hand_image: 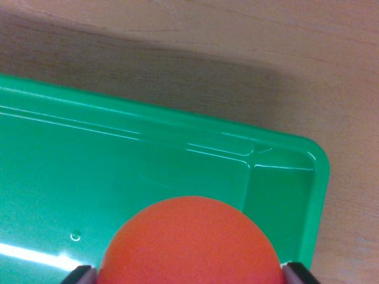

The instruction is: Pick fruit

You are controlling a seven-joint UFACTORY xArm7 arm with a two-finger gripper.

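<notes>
Fruit, round and orange-red with a smooth matte skin, fills the lower middle of the frame, its bottom cut off by the lower edge. Two dark fingertips of the end effector show at the lower left and lower right, one pressed against each side of the fruit, so the end effector is closed about as far as the fruit's width allows and has hold of it. Behind the fruit lies a bright green plastic tray with a raised rim and a glossy floor that catches streaks of light; its rounded corner sits at the right of the frame. Whether the fruit rests on the tray floor or hangs clear of it cannot be told from this view. Beyond the tray's rim, across the top and down the right edge, runs the pale wood-grain counter, darkened by a broad shadow just above the tray.
</notes>
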